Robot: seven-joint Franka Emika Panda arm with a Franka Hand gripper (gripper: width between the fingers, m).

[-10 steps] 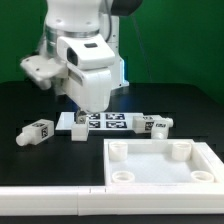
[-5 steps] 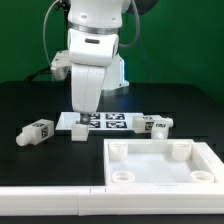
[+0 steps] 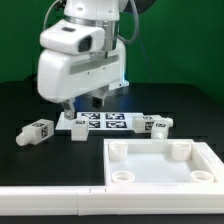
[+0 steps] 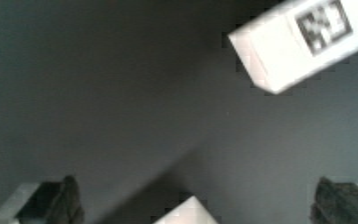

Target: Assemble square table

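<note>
There is one tray-like top (image 3: 165, 195), a white square lying flat on the black counter (image 3: 190, 105) towards the exterior view's right. Four round corner sockets can be counted inside its raised rim, and it holds nothing else. Four white legs can be made out on the counter behind it. The left leg (image 3: 35, 131) lies well apart from the top, a small leg (image 3: 78, 134) lies just beside the marker board (image 3: 103, 121), and the two right legs lie at the board's other end. The left and right legs each carry black-and-white square tags, and the marker board shows a row of several. These are patterns only, with no letters or brand names to read. One long white rail (image 3: 50, 200) runs along the near edge, just beside the top's front corner. The single claw (image 4: 197, 200) hangs above the counter near the marker board. In the wrist view its two dark fingers (image 4: 51, 200) stand wide apart with nothing gripped between them. The same view shows one tagged leg (image 4: 300, 40) lying apart from the fingers. A white corner also shows between the fingers, but which part it belongs to I cannot tell.
</note>
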